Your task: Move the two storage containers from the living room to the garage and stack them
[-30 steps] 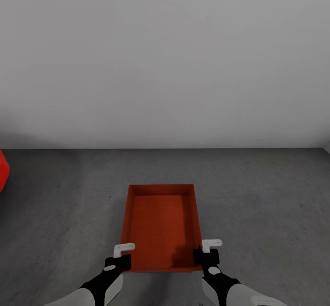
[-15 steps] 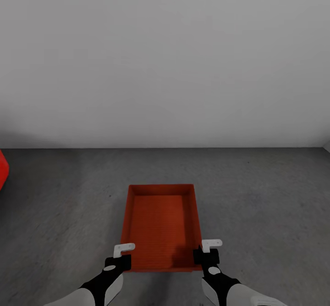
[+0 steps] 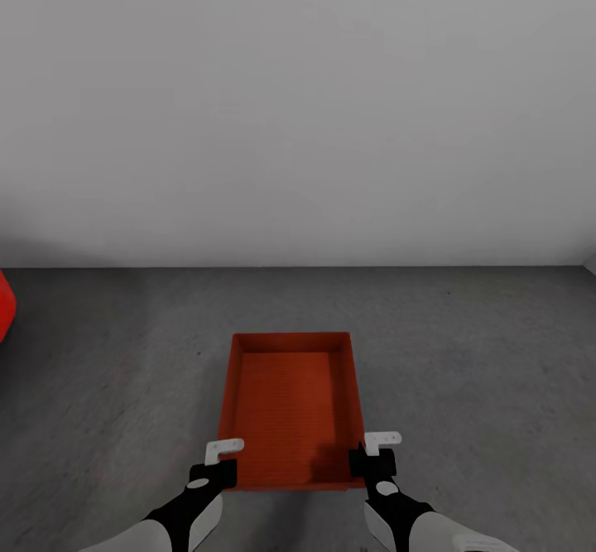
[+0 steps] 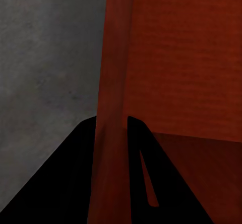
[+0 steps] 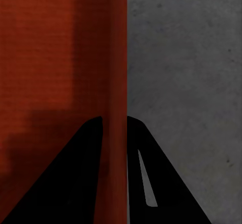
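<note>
Nothing shifting across last second: view, arms, container all staying put. Garage floor [image 3: 463, 353] lying bare ahead. Container [image 3: 290, 407] hanging low over it, or resting, cannot tell. My left hand [image 3: 222, 453] gripping left wall, right hand [image 3: 379, 443] gripping right wall. Judging: more holding coming next.

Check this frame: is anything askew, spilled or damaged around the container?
Nothing stands out. The storage container looks level, empty and intact, square to the wall, over the floor. The left gripper and right gripper each clamp a side wall near its near corners.
</note>
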Robot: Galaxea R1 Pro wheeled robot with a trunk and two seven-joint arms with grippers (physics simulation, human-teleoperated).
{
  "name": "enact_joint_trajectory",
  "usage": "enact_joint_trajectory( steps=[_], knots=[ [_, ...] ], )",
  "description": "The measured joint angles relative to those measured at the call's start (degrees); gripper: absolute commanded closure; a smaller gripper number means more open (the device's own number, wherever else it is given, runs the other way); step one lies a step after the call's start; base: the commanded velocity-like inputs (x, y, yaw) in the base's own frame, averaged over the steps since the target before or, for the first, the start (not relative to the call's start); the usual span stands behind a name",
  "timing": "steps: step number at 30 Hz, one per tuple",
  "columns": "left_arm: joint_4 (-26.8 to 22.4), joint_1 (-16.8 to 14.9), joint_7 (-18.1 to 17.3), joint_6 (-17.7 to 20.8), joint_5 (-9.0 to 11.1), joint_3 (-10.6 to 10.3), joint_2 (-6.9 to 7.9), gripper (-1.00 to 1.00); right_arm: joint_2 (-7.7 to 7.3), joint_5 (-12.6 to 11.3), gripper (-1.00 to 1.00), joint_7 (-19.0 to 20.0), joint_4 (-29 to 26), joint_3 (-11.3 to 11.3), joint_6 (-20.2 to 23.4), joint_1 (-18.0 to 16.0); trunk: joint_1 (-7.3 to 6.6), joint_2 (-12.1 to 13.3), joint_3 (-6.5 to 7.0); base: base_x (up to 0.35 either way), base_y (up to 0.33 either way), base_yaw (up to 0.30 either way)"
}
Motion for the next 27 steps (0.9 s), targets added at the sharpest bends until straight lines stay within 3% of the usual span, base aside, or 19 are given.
enact_joint_trajectory(
  steps=[10,27],
  knots=[
    [0.04,-0.01,0.05,0.0,0.17,-0.13,-0.01,1.0,0.02,-0.22,1.0,-0.12,0.07,0.22,-0.07,-0.02,1.25,-3.21,-1.43,0.0,0.0,0.0],
    [0.04,-0.03,0.15,-0.01,0.18,-0.18,-0.05,1.0,0.05,-0.3,1.0,-0.25,0.08,0.35,-0.12,-0.03,1.29,-3.22,-1.43,0.0,0.0,0.0]
  ],
)
